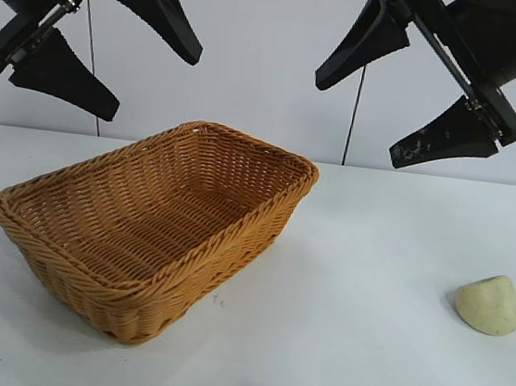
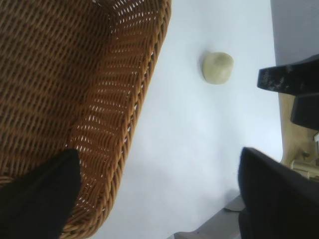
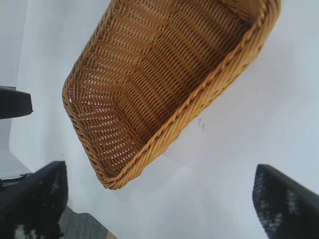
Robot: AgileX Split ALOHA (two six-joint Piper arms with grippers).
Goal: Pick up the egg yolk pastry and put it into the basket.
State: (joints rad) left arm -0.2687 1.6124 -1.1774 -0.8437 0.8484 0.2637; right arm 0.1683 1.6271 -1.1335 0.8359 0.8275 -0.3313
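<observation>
My left gripper [image 1: 107, 41] and right gripper [image 1: 394, 106] hang wide open above the surface [image 1: 352, 353]; egg yolk pastry [image 1: 489, 304] lies at three o'clock from the basket [image 1: 142, 226], well apart

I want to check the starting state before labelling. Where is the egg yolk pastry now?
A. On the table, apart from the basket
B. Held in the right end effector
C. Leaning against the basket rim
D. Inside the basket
A: the egg yolk pastry lies on the white table, well clear of the basket, and both end effectors hang open above.
</observation>
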